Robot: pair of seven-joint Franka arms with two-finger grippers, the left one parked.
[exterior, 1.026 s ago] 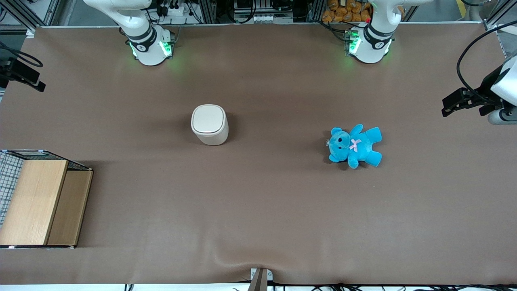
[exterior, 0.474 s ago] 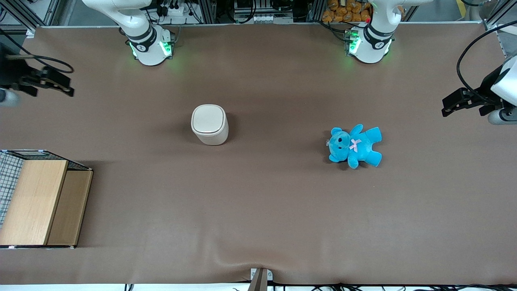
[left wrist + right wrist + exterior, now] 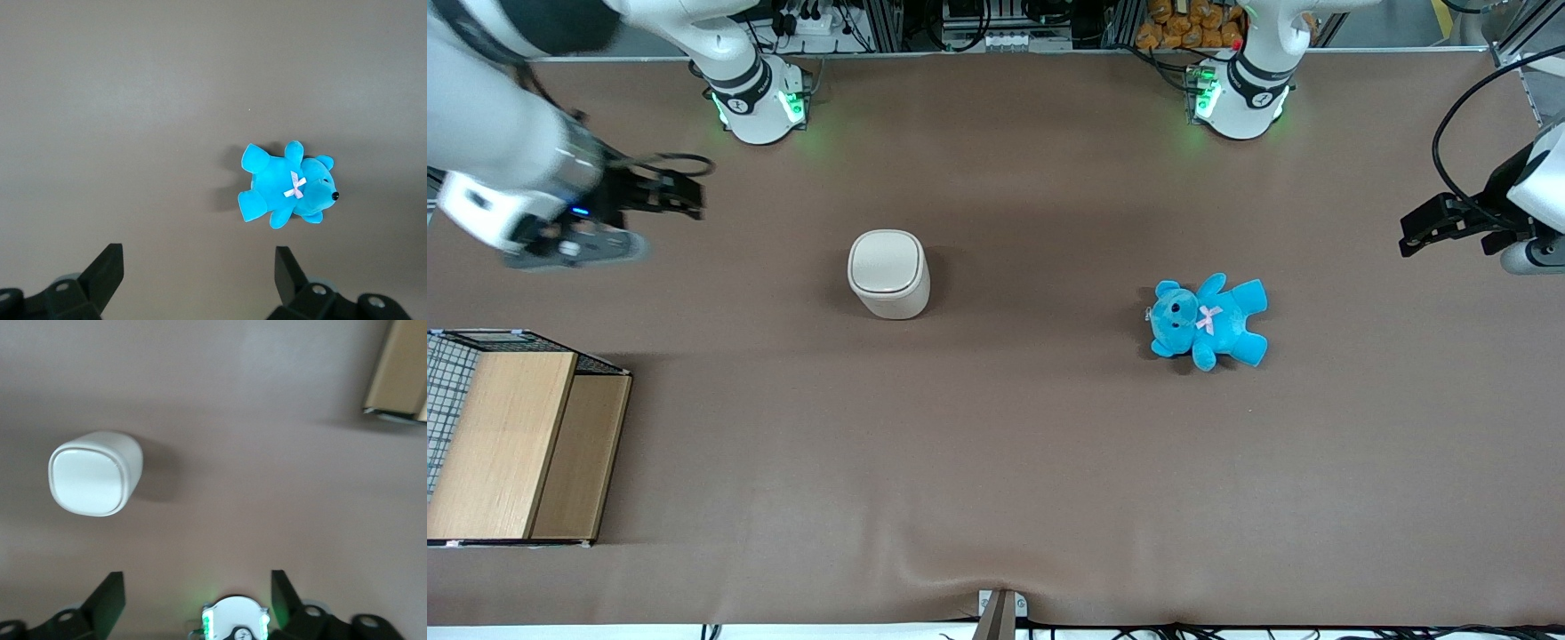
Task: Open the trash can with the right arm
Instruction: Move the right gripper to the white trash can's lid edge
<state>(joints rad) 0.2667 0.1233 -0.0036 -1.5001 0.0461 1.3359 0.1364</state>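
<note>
The trash can (image 3: 887,271) is a small cream-white bin that stands upright on the brown table, with its flat lid shut. It also shows in the right wrist view (image 3: 93,473). The right arm (image 3: 507,151) reaches in above the table at the working arm's end. Its black gripper (image 3: 685,197) hangs in the air, apart from the trash can, toward the working arm's end from it and a little farther from the front camera. In the right wrist view the gripper (image 3: 197,597) is open and empty, with its fingers (image 3: 110,593) wide apart.
A blue teddy bear (image 3: 1208,320) lies on the table toward the parked arm's end, also in the left wrist view (image 3: 287,190). A wooden box with wire mesh (image 3: 516,436) stands at the working arm's end, nearer the front camera. The working arm's base (image 3: 756,98) stands at the table's back edge.
The right arm has swung in from the table's end toward the trash can, and much more of it now shows. The trash can and the teddy bear have not moved.
</note>
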